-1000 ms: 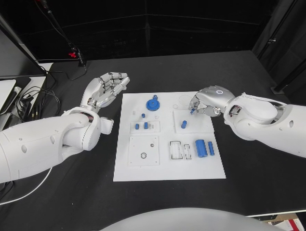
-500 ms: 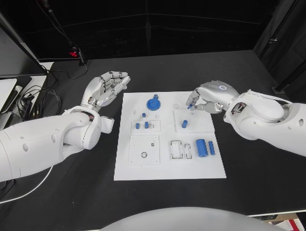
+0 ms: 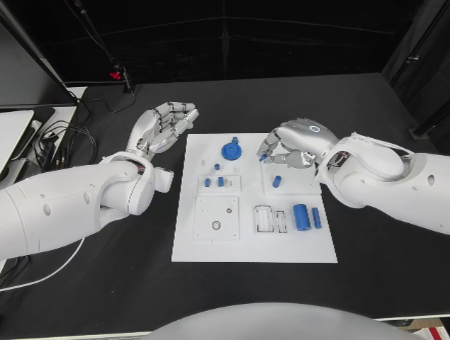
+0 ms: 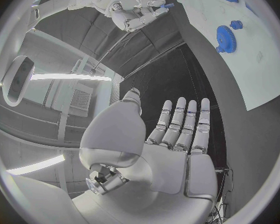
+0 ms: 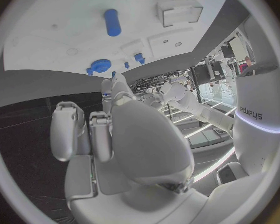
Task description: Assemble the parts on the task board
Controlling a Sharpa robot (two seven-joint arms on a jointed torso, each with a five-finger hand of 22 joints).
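Right hand (image 3: pixel 286 147): you hold a small blue part (image 3: pixel 264 159) pinched at its fingertips — above the task board (image 3: pixel 254 241) far edge.
Blue gear (image 3: pixel 229 151): just beside, toward your left.
Left hand (image 3: pixel 164 127): spread wide, holding nothing — off the board.

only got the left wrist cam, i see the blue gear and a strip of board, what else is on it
Observer: Two blue cylinders lie side by side near the task board's right edge.
Operator: right hand looks tiny from here, where is it
Observer: The right hand, pinching a small blue part, is above the board's far right section, beside the blue gear.
Operator: anything under it
Observer: A short blue peg lies on the board just nearer than that hand.
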